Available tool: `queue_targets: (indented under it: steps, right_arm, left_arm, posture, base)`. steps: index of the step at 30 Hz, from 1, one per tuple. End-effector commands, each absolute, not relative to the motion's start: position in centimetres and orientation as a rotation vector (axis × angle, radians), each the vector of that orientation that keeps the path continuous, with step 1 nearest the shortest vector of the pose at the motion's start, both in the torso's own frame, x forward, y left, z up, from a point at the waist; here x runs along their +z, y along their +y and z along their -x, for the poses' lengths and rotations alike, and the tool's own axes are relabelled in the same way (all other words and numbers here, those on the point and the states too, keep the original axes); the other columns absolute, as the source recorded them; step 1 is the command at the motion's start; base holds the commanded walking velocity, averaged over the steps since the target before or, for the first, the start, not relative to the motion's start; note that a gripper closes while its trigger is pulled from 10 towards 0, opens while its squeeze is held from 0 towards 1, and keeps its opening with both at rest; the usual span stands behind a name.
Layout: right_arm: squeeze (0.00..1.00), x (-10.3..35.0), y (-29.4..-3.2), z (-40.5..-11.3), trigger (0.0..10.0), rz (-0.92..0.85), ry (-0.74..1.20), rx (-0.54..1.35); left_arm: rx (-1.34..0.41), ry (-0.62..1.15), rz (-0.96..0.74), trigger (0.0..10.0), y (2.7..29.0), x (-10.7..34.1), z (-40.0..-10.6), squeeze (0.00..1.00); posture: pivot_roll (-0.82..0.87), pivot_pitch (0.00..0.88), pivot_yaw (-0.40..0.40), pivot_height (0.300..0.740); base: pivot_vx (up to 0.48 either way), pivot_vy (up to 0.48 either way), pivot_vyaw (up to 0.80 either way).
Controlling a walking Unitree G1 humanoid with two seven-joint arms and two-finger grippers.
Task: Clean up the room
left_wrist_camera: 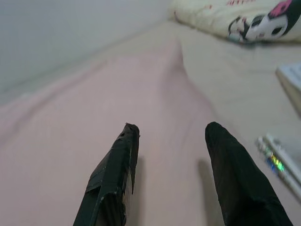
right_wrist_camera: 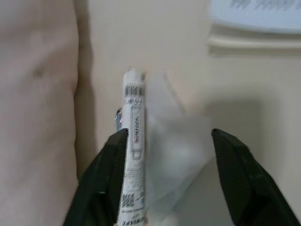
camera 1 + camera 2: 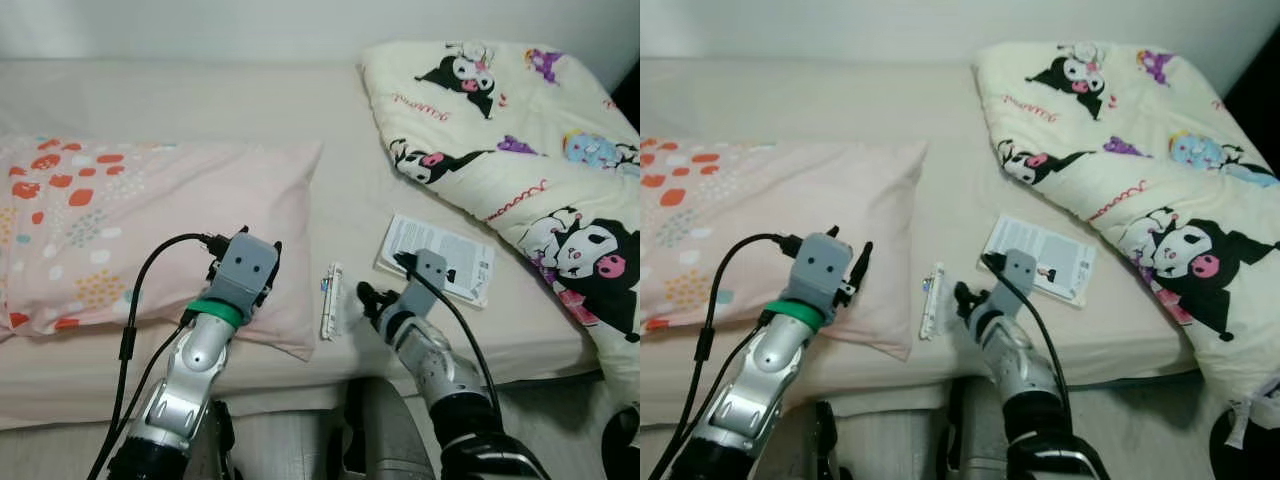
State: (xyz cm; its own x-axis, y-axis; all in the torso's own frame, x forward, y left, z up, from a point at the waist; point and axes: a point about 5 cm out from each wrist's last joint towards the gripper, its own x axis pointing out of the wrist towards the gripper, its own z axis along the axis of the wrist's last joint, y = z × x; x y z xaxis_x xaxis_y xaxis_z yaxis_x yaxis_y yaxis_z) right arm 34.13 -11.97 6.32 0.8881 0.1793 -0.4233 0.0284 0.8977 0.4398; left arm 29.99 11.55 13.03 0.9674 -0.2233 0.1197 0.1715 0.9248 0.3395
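right gripper (image 2: 167,141) hovers low over the bed (image 3: 180,100) with its two black fingers (image 2: 106,179) spread apart, straddling a long white packet (image 3: 331,300) and a crumpled clear wrapper (image 2: 181,150) that lie on the sheet. in the right wrist view the packet runs just inside one finger, too close to tell if they touch, while the wrapper fills the gap toward the other. in the head views the packet lies just left of the gripper, between it and the near corner of the pillow (image 3: 150,230).

the packet is narrow and flat, printed with a barcode and small text, with a strip of blue at one edge. the wrapper beside it is thin and see-through, creased into soft folds.

left gripper (image 1: 171,136) is held over the pale pink pillow, fingers also wide apart and holding nothing. the pillow carries red, orange and teal spots on its left half.

the bed is covered by a cream sheet and stands against a light wall. a white printed leaflet (image 3: 440,255) lies flat on the sheet beyond the right gripper, close to the edge of a cream quilt (image 3: 500,130) patterned with black-and-white cartoon figures, which is heaped along the right side of the bed.
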Motion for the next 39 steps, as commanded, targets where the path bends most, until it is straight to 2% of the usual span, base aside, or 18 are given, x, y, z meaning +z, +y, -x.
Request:
queue_targets:
  steps: [1,6,7,8,9,16,17,18,19,20,33,39]
  right_arm:
    - [1.0,5.1,-12.0,-33.6,10.0,-0.437,0.52,0.074]
    - [1.0,4.9,-11.5,-33.8,10.0,-0.403,0.551,0.147]
    - [0.58,4.7,-11.5,-33.7,10.0,-0.369,0.567,0.155]
    - [0.58,4.7,-11.5,-33.7,10.0,-0.369,0.567,0.155]
    - [0.0,4.4,-11.8,-33.7,10.0,-0.325,0.581,0.152]
    - [0.0,4.0,-12.1,-33.8,10.0,-0.243,0.598,0.178]
    - [0.0,3.9,-12.2,-33.8,4.0,-0.24,0.599,0.176]
    - [0.0,3.9,-12.2,-33.8,4.0,-0.24,0.599,0.176]
    - [0.0,3.9,-12.3,-33.8,1.1,-0.237,0.6,0.172]
    - [0.0,3.9,-12.4,-33.9,0.0,-0.236,0.6,0.168]
    - [0.0,5.0,-12.2,-34.7,0.0,-0.28,0.553,0.245]
    - [0.0,6.4,-11.8,-35.4,0.0,-0.321,0.498,0.336]
  left_arm:
    - [-0.2,-0.124,-0.34,10.0,11.9,12.4,-29.6,0.0]
    - [-0.193,-0.113,-0.343,10.0,12.2,12.4,-29.2,0.0]
    - [-0.19,-0.111,-0.344,10.0,12.2,12.4,-28.9,0.0]
    - [-0.19,-0.111,-0.344,10.0,12.2,12.4,-28.9,0.0]
    - [-0.184,-0.107,-0.345,10.0,12.4,12.5,-28.7,0.0]
    - [-0.15,-0.089,-0.359,10.0,13.4,12.7,-27.8,0.0]
    - [-0.144,-0.086,-0.362,10.0,13.6,12.7,-27.7,0.0]
    - [-0.144,-0.086,-0.362,10.0,13.6,12.7,-27.7,0.0]
    - [-0.138,-0.083,-0.365,10.0,13.7,12.7,-27.6,0.0]
    - [-0.134,-0.08,-0.367,10.0,13.8,12.7,-27.5,0.0]
    - [-0.112,-0.062,-0.373,10.0,14.2,12.9,-26.9,0.0]
    - [-0.099,-0.069,-0.365,10.0,14.0,13.1,-27.6,0.0]
  posture:
    - [-0.04,0.197,0.015,0.6]
    - [-0.04,0.231,0.007,0.6]
    - [-0.03,0.254,0.001,0.6]
    - [-0.03,0.254,0.001,0.6]
    - [-0.02,0.269,0.0,0.6]
    - [0.02,0.303,0.0,0.6]
    - [0.03,0.309,0.001,0.6]
    - [0.03,0.309,0.001,0.6]
    - [0.03,0.309,0.001,0.6]
    - [0.04,0.311,0.001,0.6]
    - [0.07,0.304,0.001,0.6]
    - [0.05,0.269,-0.009,0.6]
  base:
    - [0.0,0.0,0.0]
    - [0.0,0.0,0.0]
    - [0.0,0.0,0.0]
    - [0.0,0.0,0.0]
    - [0.0,0.0,0.0]
    - [0.0,0.0,0.0]
    - [0.0,0.0,0.0]
    - [0.0,0.0,0.0]
    - [0.0,0.0,0.0]
    - [0.0,0.0,0.0]
    - [0.0,0.0,0.0]
    - [0.0,0.0,0.0]
